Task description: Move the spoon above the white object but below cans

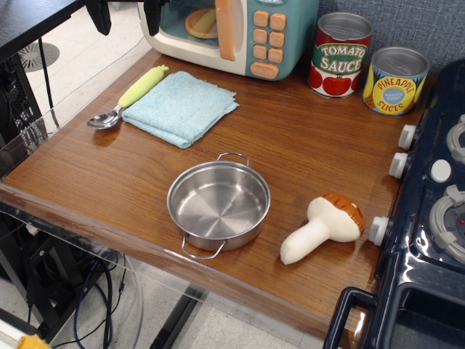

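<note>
Item: spoon (129, 99), green handle, metal bowl; lying at the bench's (87, 171) far left, touching the blue cloth's (180, 106) edge, untouched. Item: white mushroom (322, 227), resting near right by the stove knobs. Items: tomato can (340, 54) and pineapple can (394, 81), standing at the back right. Gripper (123, 14): hanging at the top edge above the spoon, jaws mostly cropped; open. Step: approach pending, by appearance. Next move is calling for descent onto the handle, then carriage to bare wood between cans and mushroom.
</note>
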